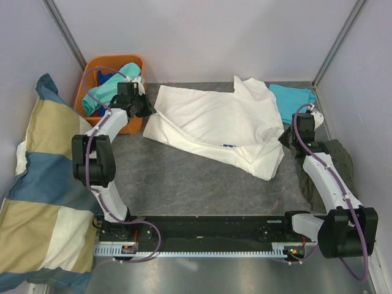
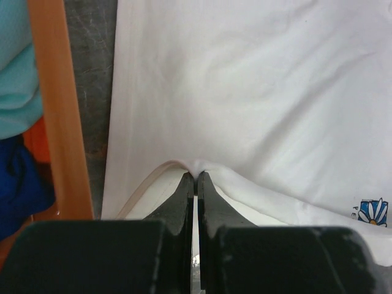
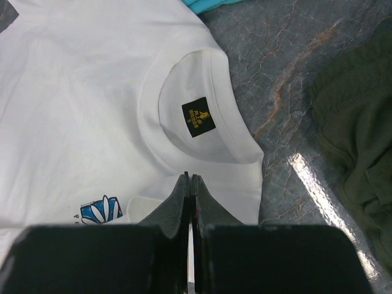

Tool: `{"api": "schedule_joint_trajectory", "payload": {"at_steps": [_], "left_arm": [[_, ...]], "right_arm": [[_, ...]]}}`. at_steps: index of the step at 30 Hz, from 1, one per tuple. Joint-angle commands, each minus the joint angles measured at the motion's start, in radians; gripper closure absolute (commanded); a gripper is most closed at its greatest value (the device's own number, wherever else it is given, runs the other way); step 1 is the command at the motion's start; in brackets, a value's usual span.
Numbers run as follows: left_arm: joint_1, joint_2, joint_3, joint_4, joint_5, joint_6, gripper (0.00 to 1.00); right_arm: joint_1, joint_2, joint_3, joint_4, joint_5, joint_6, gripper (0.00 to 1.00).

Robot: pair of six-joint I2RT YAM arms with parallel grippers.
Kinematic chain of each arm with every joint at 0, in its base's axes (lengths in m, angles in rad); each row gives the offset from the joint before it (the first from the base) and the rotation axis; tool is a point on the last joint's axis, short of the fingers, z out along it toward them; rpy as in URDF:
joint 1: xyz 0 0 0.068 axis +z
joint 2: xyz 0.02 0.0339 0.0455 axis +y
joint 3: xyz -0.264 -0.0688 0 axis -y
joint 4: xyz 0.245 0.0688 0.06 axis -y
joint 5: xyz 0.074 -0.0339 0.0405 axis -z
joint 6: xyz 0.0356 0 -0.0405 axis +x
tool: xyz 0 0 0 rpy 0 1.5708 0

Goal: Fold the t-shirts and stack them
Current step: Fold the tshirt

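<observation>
A cream-white t-shirt [image 1: 214, 125] lies spread and rumpled across the middle of the table, its blue flower logo [image 3: 101, 210] and collar label [image 3: 198, 118] showing. At its left edge my left gripper [image 2: 196, 176] is shut on a raised ridge of its cloth [image 2: 257, 92]. By the shirt's right edge, my right gripper [image 3: 191, 177] is shut just below the collar, with cloth pinched in its fingertips. A turquoise t-shirt [image 1: 293, 97] lies at the back right. Mint-green [image 1: 104, 93] and blue [image 2: 18, 190] t-shirts sit in the orange basket [image 1: 92, 67].
The orange basket's wall [image 2: 58, 122] stands right beside my left gripper. A big yellow-and-blue checked pillow [image 1: 43, 184] fills the left side. A dark olive garment [image 1: 340, 165] lies under my right arm. Grey walls close in the back and sides.
</observation>
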Motion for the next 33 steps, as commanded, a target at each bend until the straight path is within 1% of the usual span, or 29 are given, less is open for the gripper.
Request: {"api": "schedule_joint_trajectory", "payload": {"at_steps": [1,7,10,13,19,20,21,25,33], "left_arm": [[0.02,0.07,0.036,0.047,-0.018,-0.008,0.98],[0.02,0.112,0.059,0.012,-0.036,-0.004,0.98],[0.02,0.112,0.062,-0.04,-0.136,0.004,0.98],[0.02,0.104,0.056,-0.062,-0.194,0.015,0.98],[0.02,0.081,0.032,-0.125,-0.257,0.036,0.98],[0.02,0.075,0.023,-0.128,-0.263,0.047,0.98],[0.02,0.072,0.013,-0.131,-0.269,0.053,0.98],[0.02,0.069,-0.011,-0.137,-0.311,0.067,0.98],[0.02,0.107,0.018,-0.143,-0.317,0.064,0.98]], "right_arm": [[0.0,0.018,0.061,0.058,0.06,-0.005,1.0],[-0.003,0.039,0.072,0.061,0.064,-0.01,1.0],[-0.005,0.036,0.066,0.059,0.08,-0.014,1.0],[-0.013,0.036,0.058,0.058,0.098,-0.022,1.0],[-0.033,0.029,0.057,0.035,0.133,-0.043,1.0],[-0.033,0.025,0.054,0.035,0.135,-0.046,1.0],[-0.06,0.024,0.049,0.036,0.135,-0.046,1.0],[-0.072,0.025,0.037,0.036,0.123,-0.049,1.0],[-0.079,0.025,0.034,0.041,0.115,-0.053,1.0]]}}
